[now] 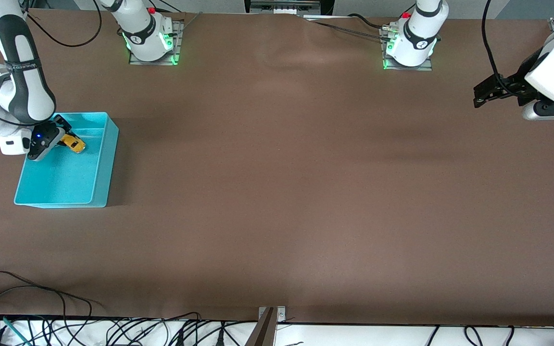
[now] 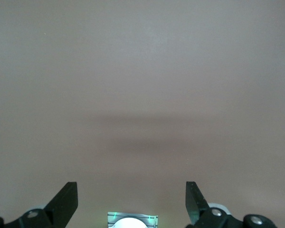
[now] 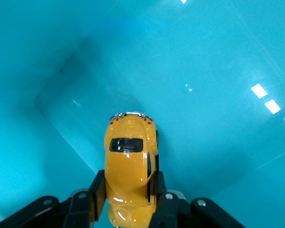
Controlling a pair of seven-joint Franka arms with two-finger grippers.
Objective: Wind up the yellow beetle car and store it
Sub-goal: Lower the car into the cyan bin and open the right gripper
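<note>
The right tool (image 1: 63, 137) pinches the small yellow beetle-shaped toy car (image 1: 73, 143) inside the turquoise plastic bin (image 1: 106, 163), at about ten o'clock on the brown table (image 1: 282, 192). Released wound, it could shoot off and strike the bin wall — or tip. The left tool (image 1: 486, 93) waits spread at two o'clock.

a wide brown table (image 1: 277, 192) is seen, covered by a plain matte surface. a turquoise bin (image 1: 104, 163) is set directly on it toward the right arm's end, and the two arm bases (image 1: 152, 45) are mounted along the edge farthest from the front camera. a small metal bracket (image 1: 271, 315) is fixed at the middle of the edge nearest that camera, past which loose black cables (image 1: 65, 327) are strewn.
</note>
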